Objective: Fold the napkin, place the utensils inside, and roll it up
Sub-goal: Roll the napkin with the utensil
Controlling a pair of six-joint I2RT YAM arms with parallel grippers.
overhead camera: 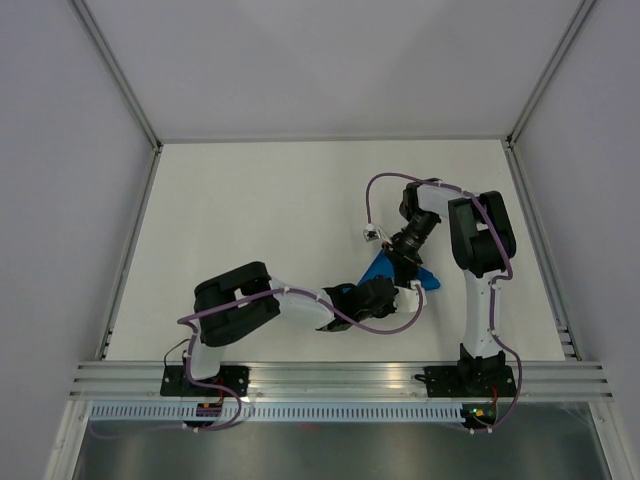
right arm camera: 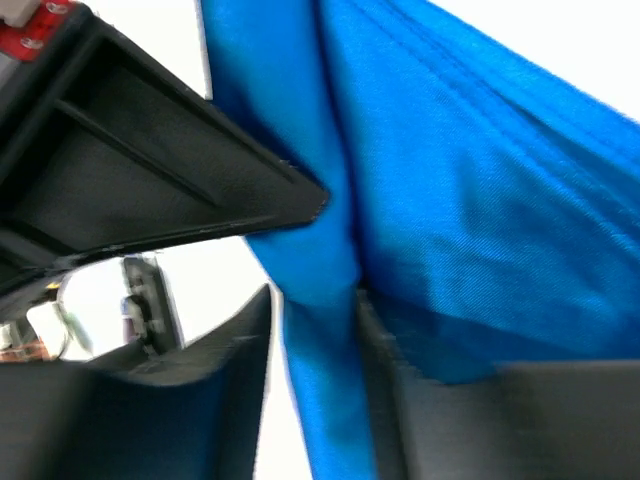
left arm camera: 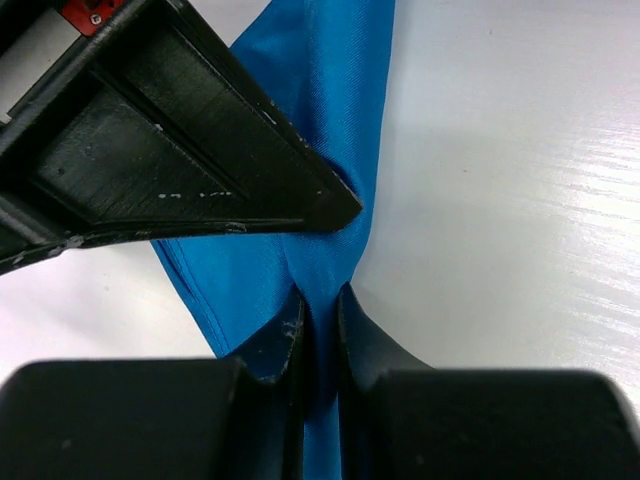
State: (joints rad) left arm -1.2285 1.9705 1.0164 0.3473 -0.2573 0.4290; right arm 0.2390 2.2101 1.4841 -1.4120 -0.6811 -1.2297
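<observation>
left hand (left arm camera: 321, 295) at napkin's 7 o'clock, pinched nearly closed on a gathered strip, likely anchoring it for the fold. napkin (left arm camera: 330, 100) bunched at 4 o'clock of bench (overhead camera: 250, 200) centre. right hand (right arm camera: 314, 300) at its 12 o'clock: fingers partly apart, cloth between, grip can't tell. no utensils visible.

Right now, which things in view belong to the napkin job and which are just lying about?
Job: napkin, pinched between the fingers of the left gripper and passing between the fingers of the right gripper; no utensils in view.
Not the job: table, aluminium rail, side wall.
</observation>
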